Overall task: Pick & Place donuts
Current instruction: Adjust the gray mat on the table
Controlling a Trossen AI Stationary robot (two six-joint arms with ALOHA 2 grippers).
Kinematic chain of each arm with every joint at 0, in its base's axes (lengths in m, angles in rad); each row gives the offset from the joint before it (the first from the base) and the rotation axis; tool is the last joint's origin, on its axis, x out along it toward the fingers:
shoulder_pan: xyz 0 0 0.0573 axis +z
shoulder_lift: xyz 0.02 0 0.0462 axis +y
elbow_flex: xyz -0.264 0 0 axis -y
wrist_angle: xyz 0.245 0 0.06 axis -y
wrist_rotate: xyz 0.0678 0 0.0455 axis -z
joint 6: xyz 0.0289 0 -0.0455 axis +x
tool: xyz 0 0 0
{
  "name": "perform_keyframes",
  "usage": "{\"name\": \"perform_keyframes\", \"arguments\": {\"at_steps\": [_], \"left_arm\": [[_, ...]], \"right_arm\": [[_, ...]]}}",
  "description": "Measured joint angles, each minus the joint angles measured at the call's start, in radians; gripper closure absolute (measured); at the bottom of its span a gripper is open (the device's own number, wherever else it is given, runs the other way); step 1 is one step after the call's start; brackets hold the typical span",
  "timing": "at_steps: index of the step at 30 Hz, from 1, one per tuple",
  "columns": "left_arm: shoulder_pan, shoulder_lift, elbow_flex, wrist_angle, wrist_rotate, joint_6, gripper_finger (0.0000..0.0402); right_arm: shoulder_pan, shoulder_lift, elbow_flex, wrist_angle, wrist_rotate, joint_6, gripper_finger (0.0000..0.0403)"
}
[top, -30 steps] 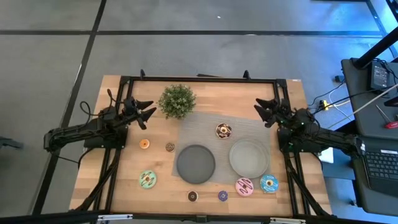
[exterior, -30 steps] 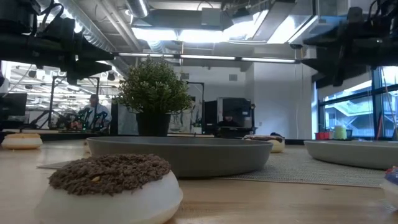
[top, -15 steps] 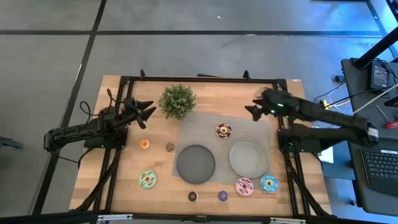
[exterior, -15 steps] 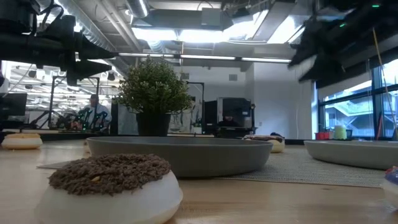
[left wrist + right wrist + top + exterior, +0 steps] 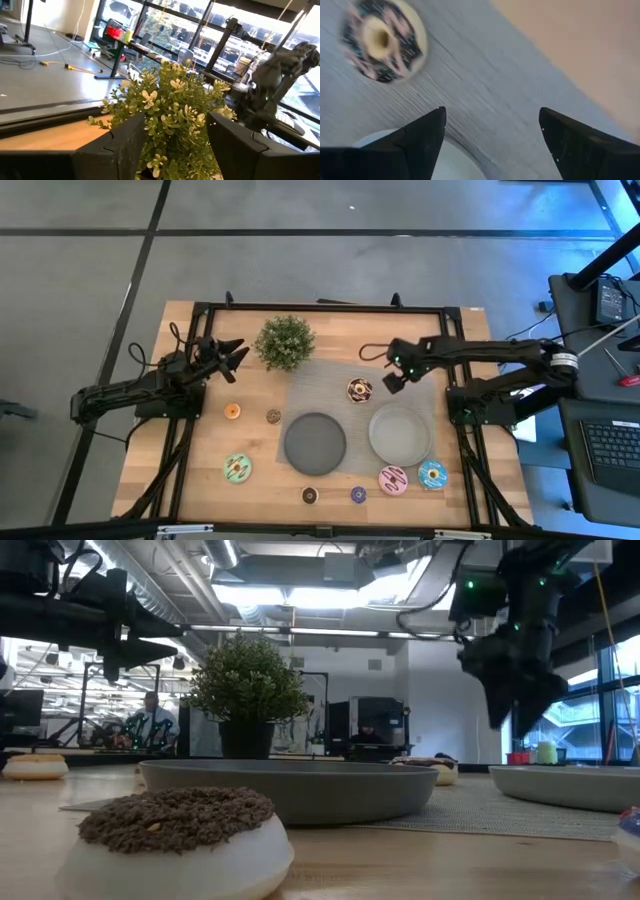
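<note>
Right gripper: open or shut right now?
Open. In the right wrist view the right gripper's two fingers stand wide apart with only mat between them, holding nothing; the chocolate donut lies ahead of them.

1. Your surface (image 5: 200, 450) is pale wood with visible plank lines and a smooth, matt finish.
2. The mat (image 5: 330, 385) on it looks like grey woven cloth with a fine ribbed texture.
3. The plate (image 5: 315, 443) is dark grey and matt; the bowl (image 5: 401, 434) is pale grey and smooth.
4. The chocolate donut (image 5: 360, 390) has dark icing with sprinkles.
5. The right claw (image 5: 492, 137) has matt black fingers that look like plastic.
</note>
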State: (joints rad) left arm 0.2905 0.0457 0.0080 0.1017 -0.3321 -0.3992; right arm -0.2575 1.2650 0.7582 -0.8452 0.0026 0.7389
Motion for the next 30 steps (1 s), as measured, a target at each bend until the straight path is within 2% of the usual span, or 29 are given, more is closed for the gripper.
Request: {"name": "perform_keyframes", "arguments": {"at_steps": [5, 17, 23, 30], "left_arm": [[0.0, 0.0, 0.0, 0.0, -0.002, 0.002, 0.0192], [0.0, 0.0, 0.0, 0.0, -0.044, 0.002, 0.0192], [0.0, 0.0, 0.0, 0.0, -0.06, 0.002, 0.0192], [0.0, 0.0, 0.0, 0.0, -0.089, 0.002, 0.0192]], "right_arm": [[0.023, 0.035, -0.05, 0.022, 0.03, 0.086, 0.0082], [0.012, 0.096, -0.161, 0.152, 0.048, 0.097, 0.0082], [-0.004, 0.124, -0.17, 0.184, 0.062, 0.079, 0.0082], [-0.079, 0.148, -0.169, 0.256, 0.075, -0.016, 0.0082]]}}
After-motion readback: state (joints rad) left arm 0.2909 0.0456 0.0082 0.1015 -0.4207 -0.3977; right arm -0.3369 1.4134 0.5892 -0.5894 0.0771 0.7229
